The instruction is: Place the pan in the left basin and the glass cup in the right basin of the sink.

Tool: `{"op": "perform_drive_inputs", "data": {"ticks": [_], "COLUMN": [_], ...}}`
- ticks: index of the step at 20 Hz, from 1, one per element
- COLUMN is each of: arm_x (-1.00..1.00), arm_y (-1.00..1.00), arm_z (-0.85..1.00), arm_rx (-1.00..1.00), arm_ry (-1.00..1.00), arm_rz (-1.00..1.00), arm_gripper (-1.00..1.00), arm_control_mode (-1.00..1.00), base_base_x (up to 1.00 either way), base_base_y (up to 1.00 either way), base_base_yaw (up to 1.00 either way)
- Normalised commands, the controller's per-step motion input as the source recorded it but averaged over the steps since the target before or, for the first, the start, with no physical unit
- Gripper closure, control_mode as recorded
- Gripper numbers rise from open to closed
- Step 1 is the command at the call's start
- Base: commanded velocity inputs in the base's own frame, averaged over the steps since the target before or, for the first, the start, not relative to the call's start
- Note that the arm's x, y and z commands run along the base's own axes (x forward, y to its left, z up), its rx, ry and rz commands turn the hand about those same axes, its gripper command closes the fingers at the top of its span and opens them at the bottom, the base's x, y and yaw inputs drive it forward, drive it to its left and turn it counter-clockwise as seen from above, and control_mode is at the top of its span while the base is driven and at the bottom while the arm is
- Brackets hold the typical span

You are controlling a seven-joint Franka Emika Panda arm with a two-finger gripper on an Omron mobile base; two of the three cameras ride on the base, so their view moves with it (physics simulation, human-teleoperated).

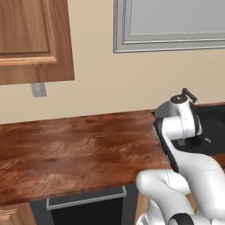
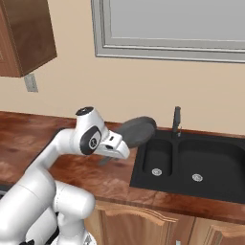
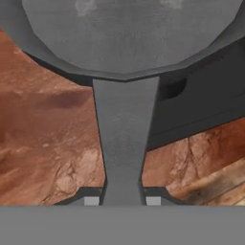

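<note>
My gripper (image 3: 122, 200) is shut on the short handle (image 3: 123, 143) of the pan (image 3: 129, 33), a round dark grey skillet. In the right base view the pan (image 2: 137, 130) hangs tilted above the wooden counter, just left of the black sink (image 2: 189, 189), with the gripper (image 2: 123, 147) in front of it. The narrower left basin (image 2: 158, 158) is right beside the pan and the wider right basin (image 2: 213, 162) lies beyond it. Each basin has a silver drain. The glass cup is out of view.
A slim dark faucet (image 2: 176, 122) stands at the sink's back edge. The wooden counter (image 1: 74, 149) stretches to the left. On the wall are a cabinet (image 1: 33, 39), an outlet (image 1: 38, 89) and a window frame (image 2: 167, 28).
</note>
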Motion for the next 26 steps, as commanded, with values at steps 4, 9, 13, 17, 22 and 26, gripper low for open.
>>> {"op": "perform_drive_inputs", "data": {"ticks": [4,9,13,17,22,26], "arm_x": [0.01,0.0,0.01,0.08,0.02,0.0], "arm_y": [-0.27,-0.2,-0.11,-0.26,-0.28,-0.27], "arm_z": [0.08,0.1,0.02,0.05,0.09,0.13], "arm_rx": [-0.2,-0.19,-0.27,-0.14,-0.09,-0.04], "arm_ry": [0.04,0.07,0.1,0.15,0.18,0.09], "arm_rz": [0.0,0.01,0.06,0.11,0.16,0.16], "arm_gripper": [1.0,1.0,1.0,1.0,1.0,1.0], "arm_control_mode": [-1.0,-1.0,-1.0,-1.0,-1.0,-1.0], "base_base_x": [0.0,0.0,0.0,0.0,0.0,0.0], "base_base_y": [0.0,0.0,0.0,0.0,0.0,0.0], "base_base_yaw": [0.0,0.0,0.0,0.0,0.0,0.0]}}
